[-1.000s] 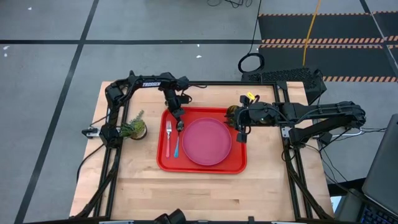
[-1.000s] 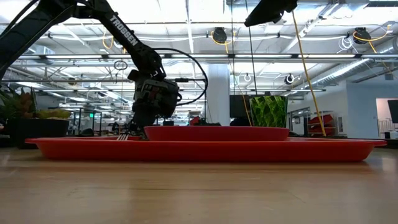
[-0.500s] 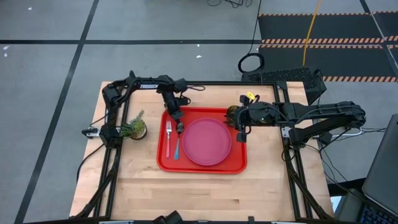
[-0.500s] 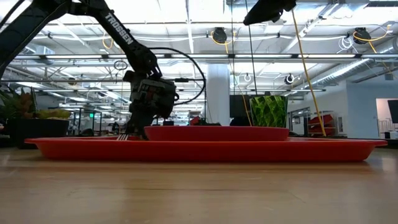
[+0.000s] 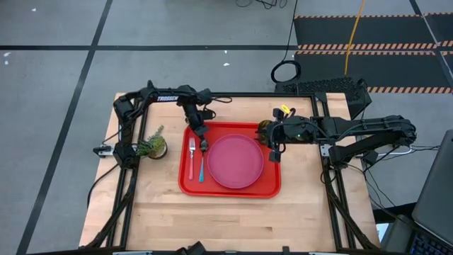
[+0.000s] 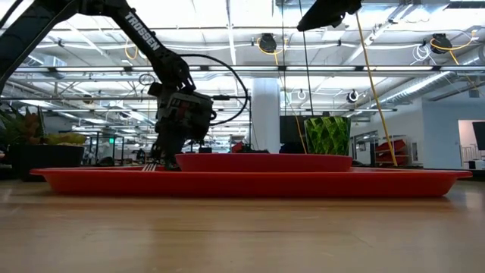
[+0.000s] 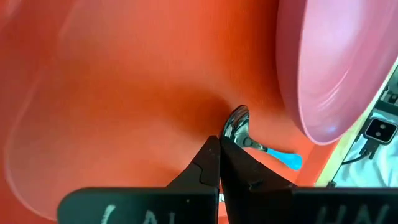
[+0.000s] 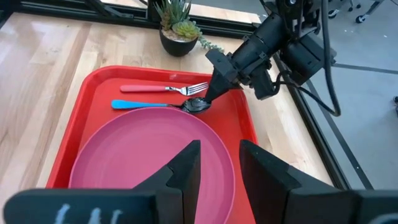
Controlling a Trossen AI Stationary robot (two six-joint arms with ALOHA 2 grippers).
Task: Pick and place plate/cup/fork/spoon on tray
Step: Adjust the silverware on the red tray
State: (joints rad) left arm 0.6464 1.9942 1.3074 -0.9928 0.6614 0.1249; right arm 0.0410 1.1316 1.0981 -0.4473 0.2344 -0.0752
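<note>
The red tray [image 5: 230, 185] lies near the middle of the wooden table [image 5: 156, 212], a little toward the far edge. On it the pink plate [image 5: 235, 161] fills the middle and right part. The fork [image 5: 190, 159] with its pink-red handle and the spoon [image 5: 202, 161] with its light blue handle lie side by side along the tray's left edge, the spoon between the fork and the plate, its dark bowl pointing to the tray's far edge.

The left end effector [image 5: 203, 139] is over the tray's far left corner, right at the spoon's bowl. Its fingers [image 7: 208, 163] are pressed together with nothing between them, and the tips sit just beside the bowl of the spoon [image 7: 236, 122]; whether they touch it cannot be told. The right wrist view shows the same: the closed tip of the left end effector [image 8: 208, 94] by the spoon's bowl [image 8: 198, 104], with the fork [image 8: 166, 89] lying past the spoon.

The right end effector [image 5: 272, 147] hangs at the tray's far right corner, at the tray's right edge beside the plate. Its two fingers [image 8: 184, 168] stand apart with a clear gap, and that view shows nothing between them; the plate [image 8: 149, 158] lies below them. The cup [image 6: 327, 135], green, shows in the low view behind the plate; what it rests on cannot be told.

A small potted plant [image 5: 153, 144] stands on the table left of the tray, near the left edge.
</note>
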